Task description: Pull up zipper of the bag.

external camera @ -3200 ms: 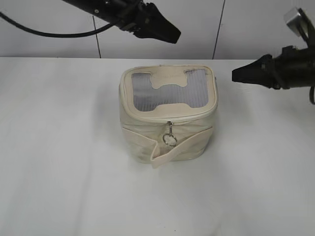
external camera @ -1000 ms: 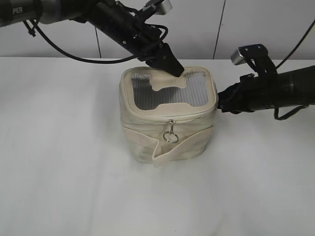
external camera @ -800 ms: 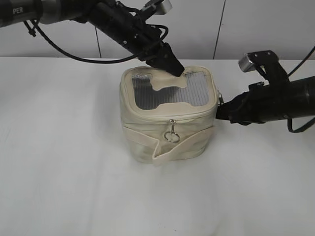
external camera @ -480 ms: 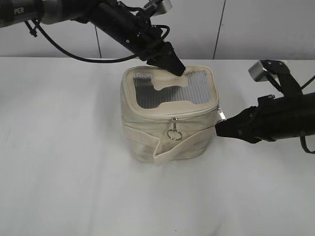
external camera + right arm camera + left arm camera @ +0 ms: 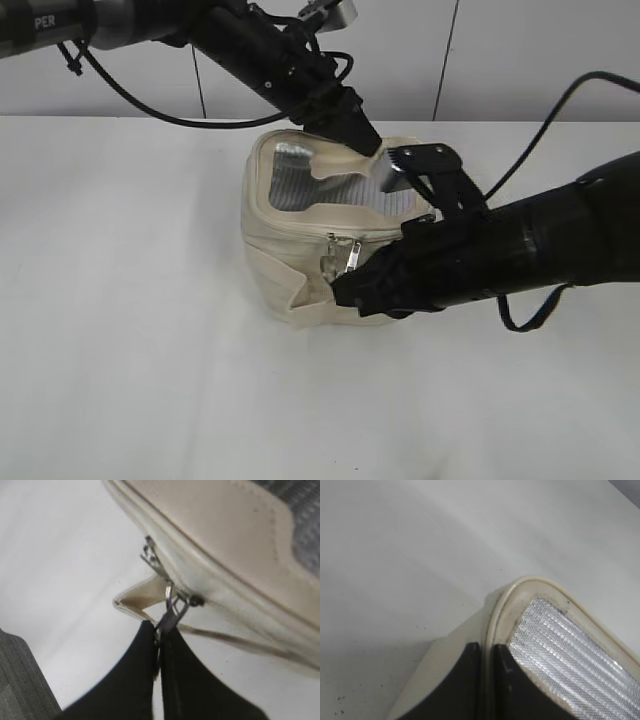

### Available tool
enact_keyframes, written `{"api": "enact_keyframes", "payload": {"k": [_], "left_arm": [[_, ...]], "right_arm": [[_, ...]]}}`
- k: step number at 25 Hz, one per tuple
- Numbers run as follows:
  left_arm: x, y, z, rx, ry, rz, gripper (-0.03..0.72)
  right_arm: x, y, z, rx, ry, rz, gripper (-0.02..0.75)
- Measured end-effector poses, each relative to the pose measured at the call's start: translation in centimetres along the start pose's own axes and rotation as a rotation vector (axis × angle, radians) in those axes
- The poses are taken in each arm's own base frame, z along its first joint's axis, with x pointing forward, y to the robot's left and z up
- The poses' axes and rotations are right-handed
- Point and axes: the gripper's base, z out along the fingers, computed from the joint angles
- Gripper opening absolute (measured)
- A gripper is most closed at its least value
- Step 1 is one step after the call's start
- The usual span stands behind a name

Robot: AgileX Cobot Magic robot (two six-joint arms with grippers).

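Note:
The cream bag (image 5: 272,255) stands mid-table, its grey mesh top (image 5: 297,186) tilted and its body squashed. My left gripper (image 5: 366,146) is shut on the bag's back lid rim; in the left wrist view the jaws (image 5: 487,652) pinch the cream rim (image 5: 530,582) beside the mesh (image 5: 560,647). My right gripper (image 5: 340,291) reaches across the bag's front and is shut on a silver zipper pull (image 5: 349,256). In the right wrist view the jaws (image 5: 161,630) clamp that pull (image 5: 172,607) under the lid edge (image 5: 220,540). A second pull (image 5: 150,555) shows further along the track.
The white table (image 5: 130,350) spreads around the bag, with a white panelled wall (image 5: 520,50) behind. The bag's loose strap end (image 5: 300,305) juts out at the front and also shows in the right wrist view (image 5: 136,597). The right arm (image 5: 520,245) hides the bag's right side.
My right gripper closed on the zipper pull at the bag's right side and drew it round to the front. The bag has tipped and shifted slightly left. The left gripper stayed on the back rim.

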Motion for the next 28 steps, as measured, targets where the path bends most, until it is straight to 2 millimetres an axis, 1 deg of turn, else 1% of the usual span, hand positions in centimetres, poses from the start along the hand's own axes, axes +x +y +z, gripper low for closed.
{"api": "enact_keyframes", "payload": {"k": [3,5,6,7,9,10,11,12,13,16,18,19,20,23,24,25,27,28], "left_arm": [[0.0,-0.2,0.1,0.002,0.002,0.004,0.044],[0.0,-0.2,0.1,0.005,0.002,-0.001,0.071],[-0.2,-0.2,0.0,0.003,-0.006,-0.006,0.108],[-0.3,-0.2,-0.1,-0.001,-0.015,-0.013,0.160],[-0.5,-0.2,-0.4,-0.010,-0.029,-0.034,0.265],[-0.6,-0.3,-0.7,-0.013,-0.032,-0.046,0.305],[-0.7,-0.3,-1.1,-0.016,-0.033,-0.055,0.323],[-0.8,-0.4,-1.5,-0.018,-0.033,-0.069,0.333],[-1.1,-0.6,-2.4,-0.029,-0.038,-0.083,0.333],[-1.8,-1.5,-5.0,-0.088,-0.033,-0.082,0.326],[-2.0,-2.2,-6.4,-0.130,-0.022,-0.077,0.322],[-2.1,-2.8,-7.3,-0.157,-0.016,-0.077,0.319],[-2.1,-3.3,-7.9,-0.172,-0.012,-0.078,0.312],[-1.2,-5.2,-9.8,-0.225,-0.006,-0.091,0.288],[-0.8,-6.2,-11.0,-0.247,-0.015,-0.093,0.284],[-0.1,-6.8,-11.6,-0.268,-0.009,-0.105,0.282],[1.1,-8.8,-13.7,-0.319,-0.036,-0.116,0.281],[2.3,-10.0,-14.9,-0.348,-0.045,-0.128,0.281]], "right_arm": [[-0.5,0.6,1.0,-0.012,0.008,0.023,0.008],[-0.6,0.7,1.0,-0.022,0.015,0.044,0.022],[-0.5,0.7,1.0,-0.035,0.030,0.042,0.057],[-0.4,0.6,0.8,-0.046,0.044,0.051,0.117],[-0.1,0.6,0.2,-0.068,0.094,0.044,0.262],[0.0,0.5,-0.2,-0.070,0.119,0.030,0.336],[0.1,0.3,-0.7,-0.065,0.139,0.047,0.391],[0.1,0.1,-1.4,-0.056,0.162,0.054,0.419],[0.2,-0.1,-2.2,-0.042,0.181,0.051,0.438],[0.4,-0.6,-4.9,0.014,0.223,0.099,0.457],[0.6,-0.9,-6.8,0.062,0.219,0.139,0.462],[0.6,-0.7,-7.9,0.082,0.207,0.149,0.463],[0.7,-0.5,-8.9,0.097,0.195,0.154,0.463],[0.8,0.7,-11.7,0.127,0.159,0.173,0.463],[0.9,1.2,-12.7,0.132,0.144,0.179,0.463],[1.0,1.7,-13.5,0.136,0.145,0.183,0.463],[1.6,2.7,-15.3,0.147,0.146,0.166,0.463],[1.9,3.1,-16.2,0.156,0.143,0.159,0.465]]}}
